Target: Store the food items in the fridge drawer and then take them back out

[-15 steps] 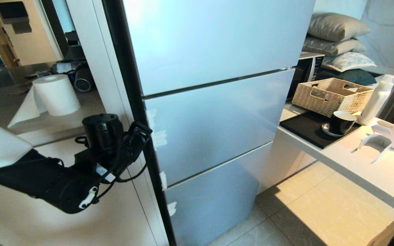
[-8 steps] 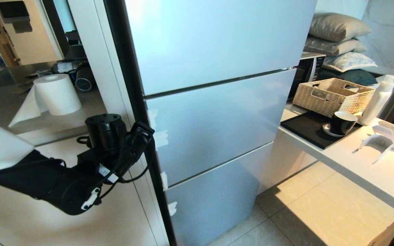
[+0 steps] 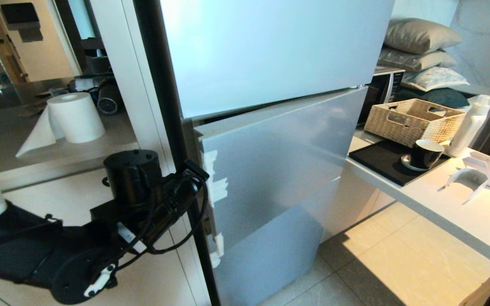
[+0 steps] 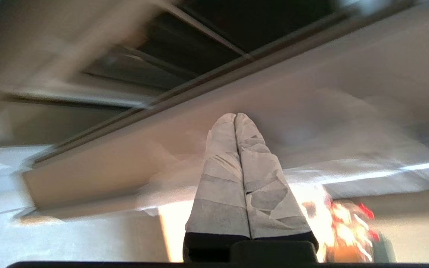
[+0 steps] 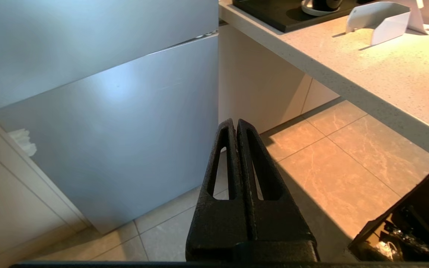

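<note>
Kitchen corner: pale counter [image 3: 462, 212] with wicker basket [image 3: 413, 119] and black cup [image 3: 425, 152] beside silvery fridge [image 3: 270, 51], tiled floor [image 3: 398, 263] below. Middle fridge front [image 3: 279, 157] ajar, left gripper [image 4: 235, 116] clenched empty at its edge; right gripper [image 5: 236, 124] clenched empty above floor. No food items visible.

My left claw [image 4: 235, 116], fingers pressed together, sits tight against the fridge's left edge beside the middle fridge front [image 3: 279, 157], which juts out slightly. On my right, open floor [image 3: 398, 263] lies between fridge and cluttered surface [image 3: 462, 212].

Smooth satin fridge fronts [image 3: 270, 140]; rough woven wicker basket [image 3: 413, 119].
</note>
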